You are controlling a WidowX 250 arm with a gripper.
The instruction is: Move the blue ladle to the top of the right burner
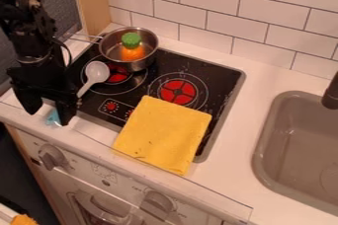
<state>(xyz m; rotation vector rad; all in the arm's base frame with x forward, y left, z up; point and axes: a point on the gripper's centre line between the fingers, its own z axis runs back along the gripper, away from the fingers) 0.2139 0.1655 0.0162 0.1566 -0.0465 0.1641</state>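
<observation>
The gripper [48,119] hangs over the blue handle end of the ladle [97,72] – fingers spread wide, clasping nothing.

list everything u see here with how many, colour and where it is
hob: 1, black, set in the counter
burners: 2, red centres, hob's left and right
saucepan: 1, silver, hob's back left
toy: 1, orange with green top, inside saucepan
ladle: 1, pale grey, bowl over left burner
ladle's handle end: 1, light blue, counter's front left
cloth: 1, yellow, over hob's front edge
counter: 1, white, around hob
sink: 1, grey-brown, right
faucet: 1, black, right edge
oven knobs: 2, grey, below counter
wall tiles: several, white, back
arm: 1, black, upper left
tool: 1, black, beside ladle
</observation>
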